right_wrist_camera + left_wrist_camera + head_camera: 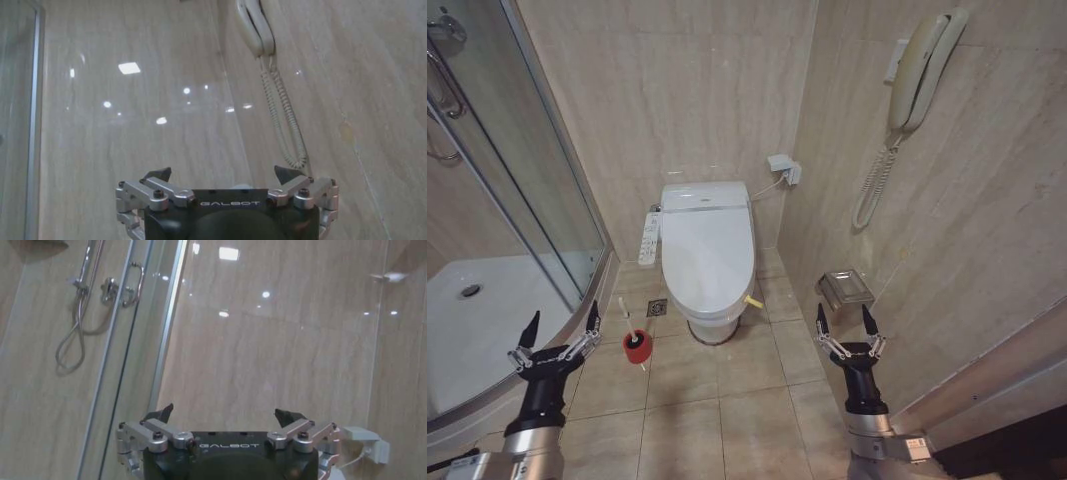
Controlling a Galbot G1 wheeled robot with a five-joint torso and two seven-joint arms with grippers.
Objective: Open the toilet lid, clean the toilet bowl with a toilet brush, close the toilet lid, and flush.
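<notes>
The head camera looks from high, forward and down, on the floor (717, 400) and the toilet bowl (712, 325) at the back wall (687, 90), from some distance. Each wrist camera sits behind its own fingers and faces up along that wall, which all three views share.

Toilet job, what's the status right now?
Left gripper and right gripper open, empty, held low. Lid down; brush in its red holder left of the bowl. Nothing in the way.

One toilet bowl (710, 325), one toilet lid (708, 252), one toilet brush (628, 325), two pincers.
</notes>
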